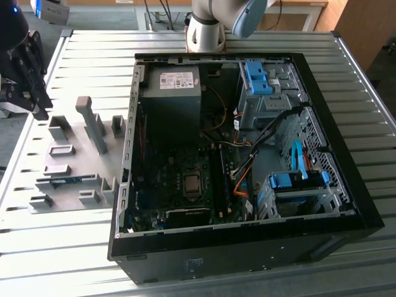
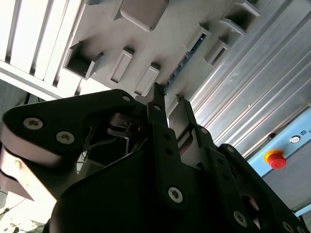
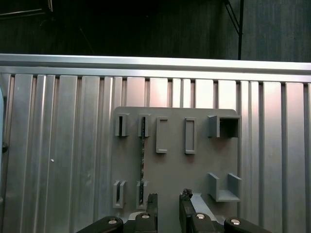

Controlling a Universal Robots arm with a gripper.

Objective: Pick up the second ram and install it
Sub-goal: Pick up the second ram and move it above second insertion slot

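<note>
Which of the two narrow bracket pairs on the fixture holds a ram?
The bracket pair nearer the gripper: the second ram stands on edge between its brackets; the other pair is bare.

Honestly not much here you can read. The power supply (image 1: pixel 170 102) has a white label (image 1: pixel 176 80) on top, but its print is just tiny grey lines. There's a small sticker (image 1: pixel 193 266) on the case's front panel (same story, unreadable). In the second wrist view, a faint marking (image 2: pixel 303 132) sits near the red stop button (image 2: pixel 275 158), and I can't make it out.
</note>
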